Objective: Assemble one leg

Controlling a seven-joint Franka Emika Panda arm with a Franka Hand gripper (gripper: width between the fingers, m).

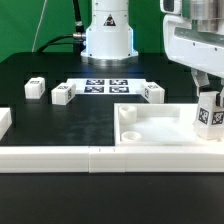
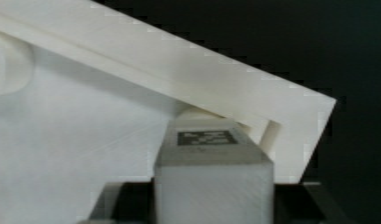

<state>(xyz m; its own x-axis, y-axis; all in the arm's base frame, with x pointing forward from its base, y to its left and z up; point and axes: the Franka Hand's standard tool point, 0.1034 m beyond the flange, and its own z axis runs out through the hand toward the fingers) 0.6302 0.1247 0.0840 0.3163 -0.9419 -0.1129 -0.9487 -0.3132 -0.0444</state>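
Observation:
My gripper is at the exterior view's right, shut on a leg, a small white block with a black-and-white tag. It holds the leg upright over the near right corner of the big white tray-like piece. In the wrist view the leg stands between my jaws, its tagged end close to the tray piece's raised rim. Whether the leg touches the tray piece cannot be told. Three more legs lie on the black table: two at the left and one just right of the marker board.
The marker board lies flat at the middle back, in front of the robot base. A low white wall runs along the table's front edge, with a white block at the far left.

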